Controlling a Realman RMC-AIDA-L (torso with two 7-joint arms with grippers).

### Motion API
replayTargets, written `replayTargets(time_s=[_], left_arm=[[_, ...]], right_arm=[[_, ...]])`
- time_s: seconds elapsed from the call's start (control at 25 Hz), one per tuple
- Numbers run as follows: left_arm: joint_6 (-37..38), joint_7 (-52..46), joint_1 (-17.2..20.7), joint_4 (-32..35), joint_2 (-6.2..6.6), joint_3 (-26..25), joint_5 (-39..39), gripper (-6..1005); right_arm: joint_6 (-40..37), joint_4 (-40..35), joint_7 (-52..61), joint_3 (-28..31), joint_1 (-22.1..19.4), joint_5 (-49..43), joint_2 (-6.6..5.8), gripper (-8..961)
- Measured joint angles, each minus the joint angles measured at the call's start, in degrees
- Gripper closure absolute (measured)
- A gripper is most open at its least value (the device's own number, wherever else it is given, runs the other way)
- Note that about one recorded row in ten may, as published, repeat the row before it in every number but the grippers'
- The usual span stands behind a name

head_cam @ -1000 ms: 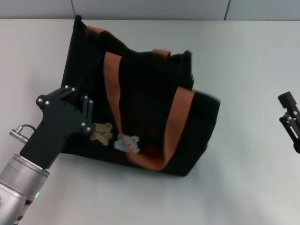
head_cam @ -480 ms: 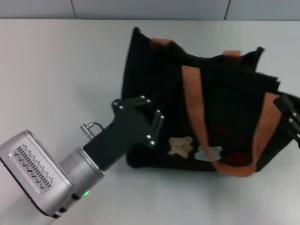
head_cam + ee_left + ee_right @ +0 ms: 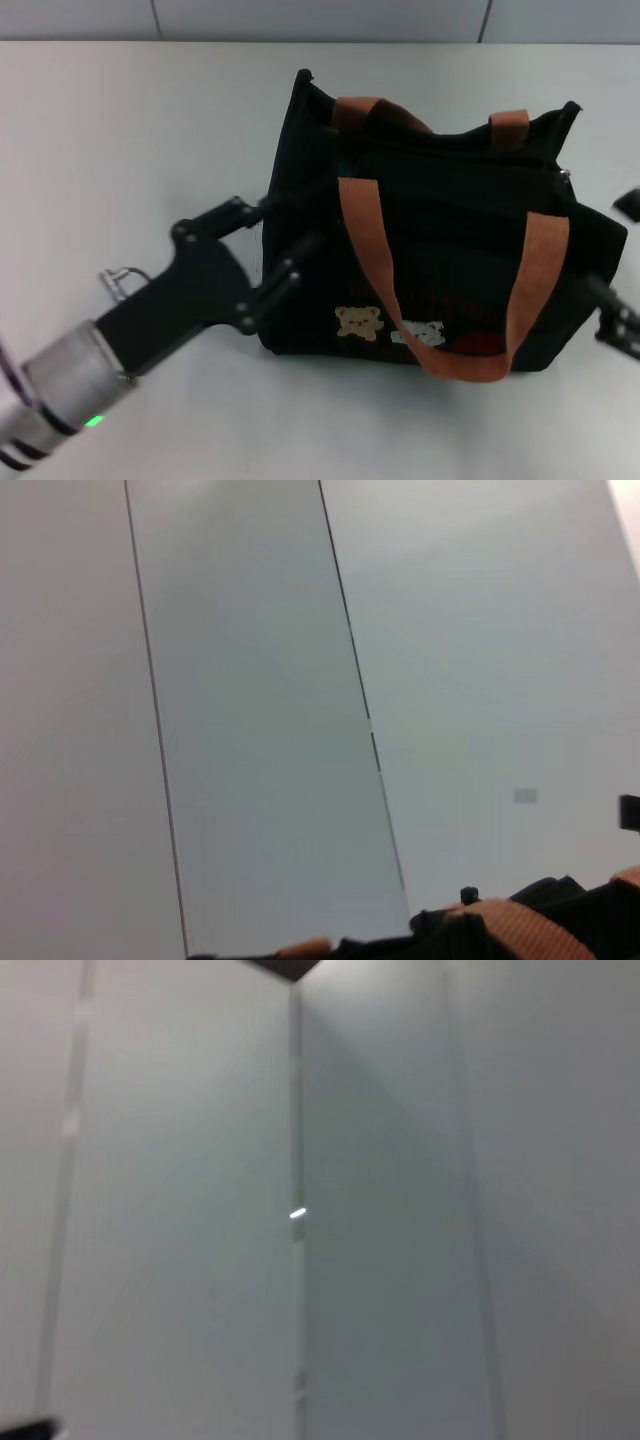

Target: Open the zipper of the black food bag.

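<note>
Two fingers of our left gripper (image 3: 283, 245) stand apart, straddling the left end of the black food bag (image 3: 440, 260), which sits upright just beyond them. Its zipper (image 3: 470, 165) runs along the top. Our right gripper (image 3: 620, 315) is at the bag's right end; it is wide open.

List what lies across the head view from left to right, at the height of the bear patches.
Left hand at the bag's left end → black food bag → tan bear patch → white bear patch → red mark → right hand at the bag's right end.
</note>
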Motion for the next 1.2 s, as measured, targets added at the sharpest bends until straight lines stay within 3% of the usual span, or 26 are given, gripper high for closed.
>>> replayTargets(time_s=[0.16,0.28,0.48,0.6,0.72,1.2], left_arm=[[6.9,-9.0,0.6,8.2,0.17,1.2,0.7,666],[12.9,-14.4,1.0,14.6,0.23,2.9,2.4,431],[18.8,-23.8,0.6,20.8,1.29,11.7,4.3,199],[18.6,-26.1,-0.7,21.7,1.04,17.4,4.4,190],[18.3,-26.3,-2.0,22.2,-0.01,21.4,4.4,180],[18.2,-26.2,-2.7,21.9,-0.25,21.6,4.0,165]], right_arm=[[-1.0,-4.4,3.3,-5.5,0.0,-0.6,-0.05,118],[-1.4,-6.1,5.3,-8.2,0.4,-1.8,-0.06,118],[-1.4,-7.7,8.9,-11.1,1.5,-4.4,-0.08,118],[-1.2,-8.5,11.4,-12.2,2.7,-6.2,-0.11,118],[-1.0,-8.8,12.6,-12.3,3.8,-7.6,-0.1,118],[0.1,-8.5,12.3,-11.8,4.2,-8.0,0.06,118]])
